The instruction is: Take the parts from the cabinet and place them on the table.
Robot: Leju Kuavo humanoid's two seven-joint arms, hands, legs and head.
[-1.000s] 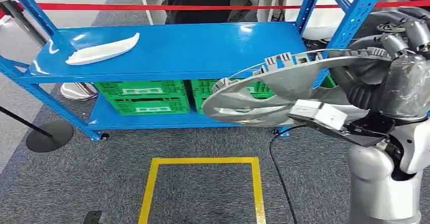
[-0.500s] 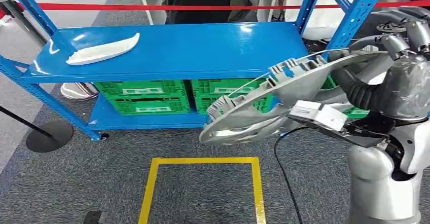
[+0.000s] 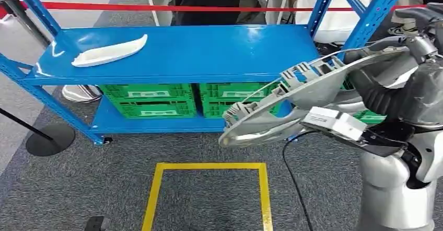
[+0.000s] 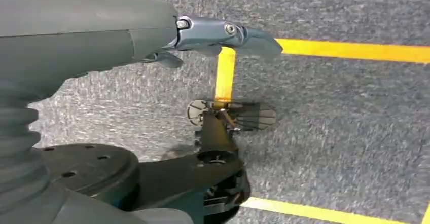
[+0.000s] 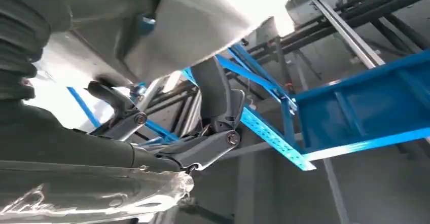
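A large silver wheel cover (image 3: 292,103) hangs tilted in front of the blue cabinet (image 3: 209,48), its low edge towards the floor. My right hand (image 3: 410,48) grips its upper rim at the far right. In the right wrist view the dark fingers (image 5: 215,105) curl against the cover's pale underside (image 5: 203,21). A white curved part (image 3: 109,50) lies on the cabinet's top shelf, at its left end. My left hand (image 4: 101,36) hangs over the carpet with a finger (image 4: 228,31) stretched out, holding nothing.
Green crates (image 3: 149,100) fill the lower shelf. A yellow taped square (image 3: 209,189) marks the grey carpet in front. A red barrier tape (image 3: 156,6) runs behind the cabinet, with people standing beyond it. A black post base (image 3: 49,139) stands at the left.
The wheel cover has tipped steeper, swung slightly right and sunk away from the shelf, still in my right hand. The view has shifted a little.
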